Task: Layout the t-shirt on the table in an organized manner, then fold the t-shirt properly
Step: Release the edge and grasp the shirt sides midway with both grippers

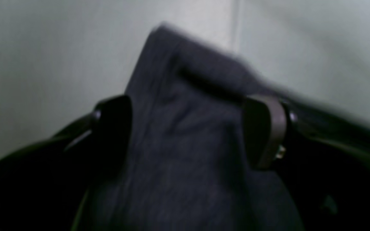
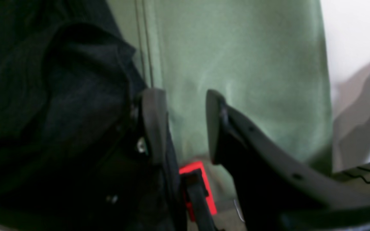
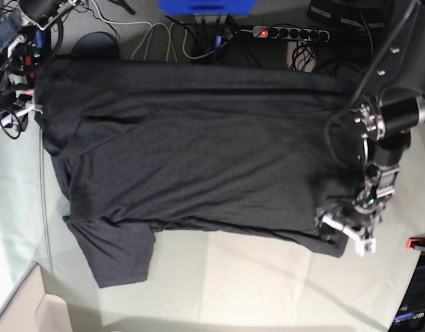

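The charcoal-black t-shirt point(image 3: 199, 152) lies spread across the pale grey-green table point(image 3: 233, 277), plain side up, one sleeve hanging toward the front left. My left gripper point(image 3: 346, 232) sits on the shirt's front right corner. In the left wrist view its jaws point(image 1: 189, 106) stand wide apart with a raised fold of dark fabric point(image 1: 185, 144) between them. My right gripper point(image 2: 183, 96) is open, with bare table cloth point(image 2: 236, 64) between the fingers and the shirt point(image 2: 59, 96) bunched against the outside of its left finger point(image 2: 154, 122). The print is hidden.
A red clamp point(image 2: 198, 179) sits at the table edge just under my right gripper; another shows at the right edge point(image 3: 420, 242). Cables and a power strip point(image 3: 288, 32) lie behind the table. The shirt's back hem reaches the far table edge.
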Controlling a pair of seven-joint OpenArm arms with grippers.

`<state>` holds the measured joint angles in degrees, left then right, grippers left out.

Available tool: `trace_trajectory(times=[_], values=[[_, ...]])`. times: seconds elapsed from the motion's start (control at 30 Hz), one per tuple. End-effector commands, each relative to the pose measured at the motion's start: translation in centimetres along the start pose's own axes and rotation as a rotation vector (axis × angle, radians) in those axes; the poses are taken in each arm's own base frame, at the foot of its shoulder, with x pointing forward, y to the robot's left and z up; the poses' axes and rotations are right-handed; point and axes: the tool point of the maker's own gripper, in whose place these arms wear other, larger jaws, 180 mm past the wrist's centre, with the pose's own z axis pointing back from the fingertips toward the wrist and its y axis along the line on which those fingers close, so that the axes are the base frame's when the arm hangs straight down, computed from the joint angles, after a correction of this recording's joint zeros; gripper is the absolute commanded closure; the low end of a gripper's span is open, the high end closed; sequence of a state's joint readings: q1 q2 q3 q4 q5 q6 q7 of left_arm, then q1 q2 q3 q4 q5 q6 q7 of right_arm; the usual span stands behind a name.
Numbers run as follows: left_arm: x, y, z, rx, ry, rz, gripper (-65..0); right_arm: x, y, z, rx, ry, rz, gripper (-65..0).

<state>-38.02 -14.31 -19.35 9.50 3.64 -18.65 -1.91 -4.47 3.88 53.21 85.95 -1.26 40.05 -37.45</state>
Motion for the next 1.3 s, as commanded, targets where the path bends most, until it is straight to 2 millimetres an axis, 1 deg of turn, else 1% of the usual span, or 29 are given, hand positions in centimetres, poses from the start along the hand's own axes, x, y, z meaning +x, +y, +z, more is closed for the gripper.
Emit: trace_trajectory(times=[0.0,0.07,0.13,0.23,0.3,0.37,0.43,0.47,0.53,0.6,0.7,0.77,0.8,0.87,0.93,0.97,1.03,1.07,1.1,1.2,1.27], values=[[2.2,1.1,0.2,0.016,-0.056,-0.002,-51.5,2.6,-0.9,0.3,-0.017,-0.072,0.012,-21.5],[1.6,1.5,0.3,0.022,-0.046,-0.004,-51.5,3.4,-1.2,0.1,-0.017,-0.084,0.015,-21.5],[1.9,2.6,0.6,0.04,-0.049,-0.01,-51.5,3.9,-0.6,-0.5,0.002,-0.089,0.012,-21.5],[1.6,2.8,0.7,0.043,-0.043,-0.01,-51.5,4.7,-0.4,-0.8,0.012,-0.093,0.038,-21.5],[0.3,3.1,0.9,0.047,-0.022,-0.011,-51.5,4.9,-0.1,-0.9,0.019,-0.096,0.052,-21.5],[-0.6,2.7,0.9,0.041,-0.007,-0.014,-51.5,5.3,0.3,-1.0,0.028,-0.104,0.062,-21.5],[-2.0,2.7,1.0,0.041,0.017,-0.015,-51.5,6.5,0.6,-1.2,0.035,-0.128,0.065,-21.5],[-2.5,2.8,1.2,0.043,0.024,-0.011,-51.5,7.1,0.3,-1.2,0.03,-0.136,0.073,-21.5],[-3.3,2.9,1.3,0.045,0.036,-0.011,-51.5,7.8,0.5,-1.5,0.037,-0.147,0.067,-21.5],[-4.1,3.1,1.5,0.048,0.048,-0.01,-51.4,9.4,0.9,-2.4,0.059,-0.163,0.058,-21.5],[-4.3,3.5,1.7,0.054,0.05,-0.012,-51.2,10.0,1.7,-4.6,0.113,-0.131,0.039,-21.5],[-4.4,3.7,1.7,0.057,0.054,-0.013,-50.8,10.8,2.5,-6.1,0.155,-0.109,0.035,-21.5],[-4.4,3.7,1.7,0.057,0.054,-0.013,-48.9,11.0,3.1,-6.9,0.177,-0.094,0.031,-21.5],[-4.4,3.7,1.7,0.057,0.054,-0.013,-40.2,11.4,4.2,-8.0,0.217,-0.071,0.024,-21.5],[-4.3,3.7,1.7,0.057,0.054,-0.012,-26.9,12.0,5.2,-8.3,0.238,-0.071,0.037,-21.5],[-4.3,3.7,1.7,0.057,0.054,-0.012,-21.2,12.1,5.7,-8.4,0.247,-0.07,0.049,-21.5],[-4.4,3.6,1.7,0.056,0.054,-0.011,-9.7,12.2,7.7,-8.6,0.281,-0.065,0.077,-21.5],[-4.4,3.5,1.7,0.055,0.054,-0.011,-4.2,12.1,8.4,-8.7,0.292,-0.061,0.092,-21.5],[-4.4,3.5,1.7,0.053,0.054,-0.01,0.0,12.0,9.0,-8.8,0.303,-0.059,0.103,-21.5],[-4.4,3.5,1.7,0.053,0.054,-0.01,-0.8,12.9,10.1,-8.8,0.324,-0.113,0.114,-21.5],[-4.4,3.5,1.7,0.053,0.054,-0.01,0.0,12.8,11.5,-9.1,0.357,-0.151,0.094,-21.5]])
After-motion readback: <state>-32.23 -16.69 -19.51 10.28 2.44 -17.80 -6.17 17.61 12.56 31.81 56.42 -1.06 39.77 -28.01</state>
